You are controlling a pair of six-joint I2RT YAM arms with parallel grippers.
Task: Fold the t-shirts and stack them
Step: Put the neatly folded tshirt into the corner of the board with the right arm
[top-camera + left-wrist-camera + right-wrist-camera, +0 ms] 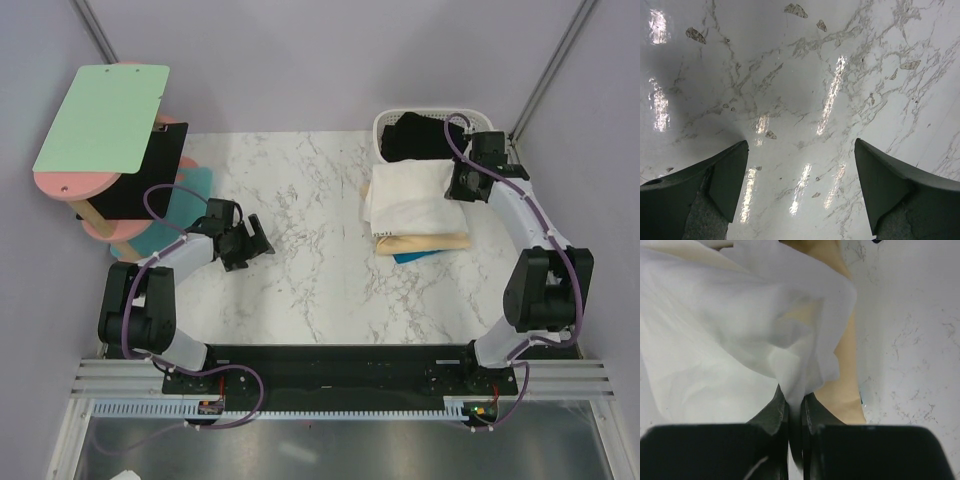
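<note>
A folded white t-shirt [408,195] lies on top of a tan t-shirt [425,243] at the right of the marble table, with a strip of blue cloth [412,257] showing under them. A black t-shirt [415,137] fills the white basket [392,120] behind the pile. My right gripper [460,185] is at the white t-shirt's right edge, shut on a pinch of its fabric [795,385]; the tan t-shirt [837,390] shows beneath. My left gripper [252,243] hovers over bare table at the left, open and empty [801,170].
At the far left stands a tiered stand with a green board [103,115], pink shelves [70,185] and a black panel [150,175]; teal cloth [185,195] lies by its foot. The table [310,260] ends at purple walls behind.
</note>
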